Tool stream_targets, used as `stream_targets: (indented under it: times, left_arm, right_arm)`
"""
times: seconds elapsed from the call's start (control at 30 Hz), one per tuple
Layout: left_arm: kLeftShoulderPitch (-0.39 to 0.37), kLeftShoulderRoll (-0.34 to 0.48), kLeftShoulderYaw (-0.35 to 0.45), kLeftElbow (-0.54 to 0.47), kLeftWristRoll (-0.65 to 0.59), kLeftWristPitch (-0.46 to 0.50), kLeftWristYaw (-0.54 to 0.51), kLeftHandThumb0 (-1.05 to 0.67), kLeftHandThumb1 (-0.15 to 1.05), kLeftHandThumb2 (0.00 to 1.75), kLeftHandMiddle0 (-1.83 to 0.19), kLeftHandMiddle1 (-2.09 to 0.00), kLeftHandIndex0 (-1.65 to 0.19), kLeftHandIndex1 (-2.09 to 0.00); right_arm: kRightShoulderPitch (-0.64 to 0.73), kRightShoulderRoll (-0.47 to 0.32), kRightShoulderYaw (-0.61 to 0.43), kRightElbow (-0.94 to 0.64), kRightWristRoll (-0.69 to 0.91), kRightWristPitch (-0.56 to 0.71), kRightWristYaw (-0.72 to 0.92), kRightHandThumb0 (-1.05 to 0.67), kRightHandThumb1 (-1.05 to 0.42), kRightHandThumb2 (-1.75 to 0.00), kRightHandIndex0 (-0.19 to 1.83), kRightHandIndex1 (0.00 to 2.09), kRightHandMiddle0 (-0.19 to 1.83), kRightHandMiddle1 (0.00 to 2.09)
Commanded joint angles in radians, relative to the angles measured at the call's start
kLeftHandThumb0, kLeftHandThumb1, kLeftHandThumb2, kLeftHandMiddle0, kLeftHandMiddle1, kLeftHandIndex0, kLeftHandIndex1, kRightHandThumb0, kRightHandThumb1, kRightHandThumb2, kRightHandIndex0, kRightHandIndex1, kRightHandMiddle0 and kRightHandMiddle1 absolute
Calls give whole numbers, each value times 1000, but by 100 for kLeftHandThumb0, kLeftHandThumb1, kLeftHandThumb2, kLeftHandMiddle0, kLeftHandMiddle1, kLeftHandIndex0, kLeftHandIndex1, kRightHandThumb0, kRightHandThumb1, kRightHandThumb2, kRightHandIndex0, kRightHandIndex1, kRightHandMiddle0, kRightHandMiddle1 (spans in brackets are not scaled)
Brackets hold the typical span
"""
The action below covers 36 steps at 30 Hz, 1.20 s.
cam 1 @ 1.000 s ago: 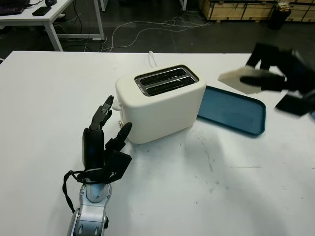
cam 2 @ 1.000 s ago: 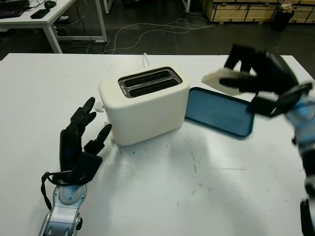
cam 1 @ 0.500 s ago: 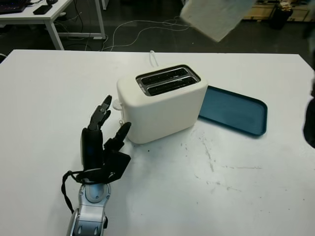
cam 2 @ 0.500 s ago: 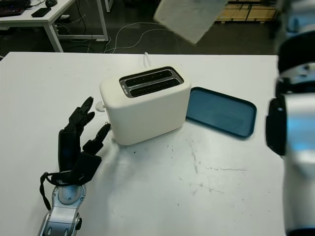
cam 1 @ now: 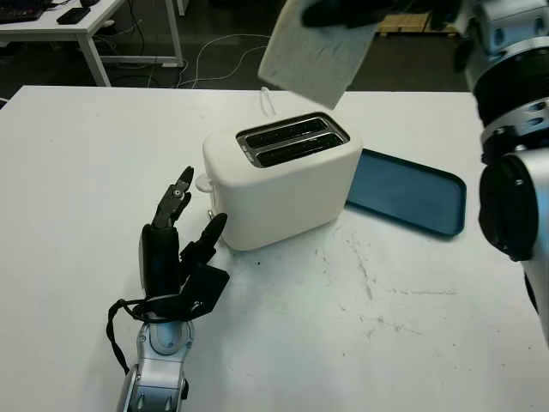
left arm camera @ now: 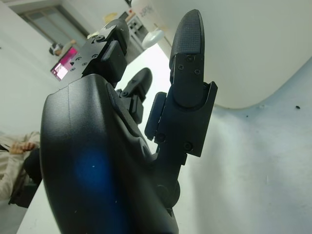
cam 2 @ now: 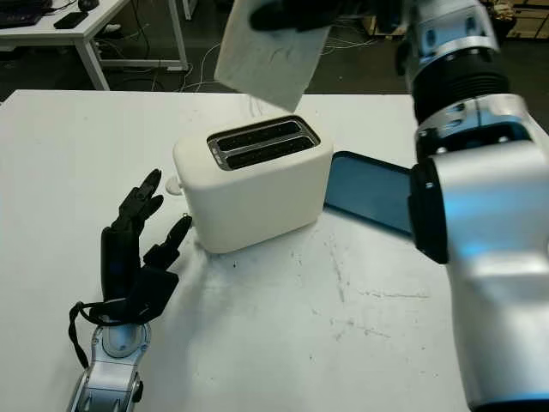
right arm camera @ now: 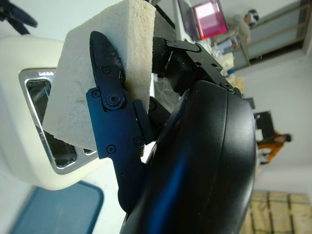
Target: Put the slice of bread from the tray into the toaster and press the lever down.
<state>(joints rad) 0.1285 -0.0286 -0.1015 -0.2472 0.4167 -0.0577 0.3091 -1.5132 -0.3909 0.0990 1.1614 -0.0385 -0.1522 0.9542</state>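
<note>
My right hand (cam 1: pixel 369 10) is shut on the slice of bread (cam 1: pixel 310 53), a pale square slice hanging tilted in the air above the cream two-slot toaster (cam 1: pixel 283 178). In the right wrist view the bread (right arm camera: pixel 97 63) is pinched between the black fingers, just over the toaster's slots (right arm camera: pixel 46 122). The blue tray (cam 1: pixel 405 191) lies right of the toaster with nothing on it. My left hand (cam 1: pixel 176 249) is open above the table, just left of the toaster's front corner, near the lever knob (cam 1: pixel 204 182).
A white cable (cam 1: pixel 265 101) runs off the table's back edge behind the toaster. Beyond the table are a white desk (cam 1: pixel 81 26) and floor cables. My right arm (cam 2: pixel 472 215) crosses the right side of the table.
My right hand has carried the bread leftward and higher, from up over the tray side to right above the toaster's slots. The left hand has not moved.
</note>
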Motion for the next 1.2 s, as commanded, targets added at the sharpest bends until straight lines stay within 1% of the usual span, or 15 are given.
stream_targets:
  times: [0.0, 0.2, 0.3, 0.37, 0.5, 0.67, 0.77, 1.0, 1.17]
  left_arm:
    - [10, -2, -1, -21, 8, -1, 4, -63, 92, 35, -36, -43, -43, 0]
    - [3, -4, 2, -16, 4, -3, 6, -63, 92, 34, -38, -41, -44, 0]
    - [-2, 0, 5, -6, 5, -11, 9, -64, 92, 34, -39, -41, -45, -1]
    - [-4, 0, 6, -2, 1, -16, 9, -64, 92, 33, -40, -41, -45, -1]
    - [-11, 2, 7, 13, 5, -28, 16, -65, 92, 33, -41, -41, -46, -1]
    - [-9, -5, 4, 4, 7, -3, 10, -66, 92, 33, -41, -41, -46, -1]
    - [-9, -4, 3, 4, 13, -3, 14, -67, 92, 33, -41, -41, -46, -1]
    - [-9, -11, 5, 6, 13, -3, 16, -66, 92, 32, -42, -41, -47, -1]
    - [-7, -15, 5, 4, 12, 2, 14, -66, 92, 33, -41, -40, -46, -1]
  right_arm:
    - [27, 13, 4, 10, -17, -61, -1, -50, -92, -23, 119, 175, 98, 175]
    - [61, 34, 20, 23, -68, -144, -63, -54, -92, -23, 118, 175, 102, 175]
    - [75, 38, 48, 19, -120, -191, -128, -56, -92, -24, 119, 175, 103, 175]
    - [81, 43, 56, 19, -135, -208, -147, -54, -92, -25, 119, 175, 104, 175]
    - [91, 48, 64, 19, -153, -217, -168, -50, -92, -26, 121, 175, 106, 175]
    - [107, 49, 76, 16, -176, -237, -211, -48, -92, -27, 121, 175, 106, 175]
    - [113, 53, 68, 19, -171, -247, -214, -46, -92, -28, 121, 175, 105, 175]
    - [119, 58, 67, 33, -170, -244, -206, -46, -92, -28, 120, 175, 103, 175]
    - [137, 67, 52, 52, -158, -247, -195, -47, -92, -24, 120, 175, 104, 175]
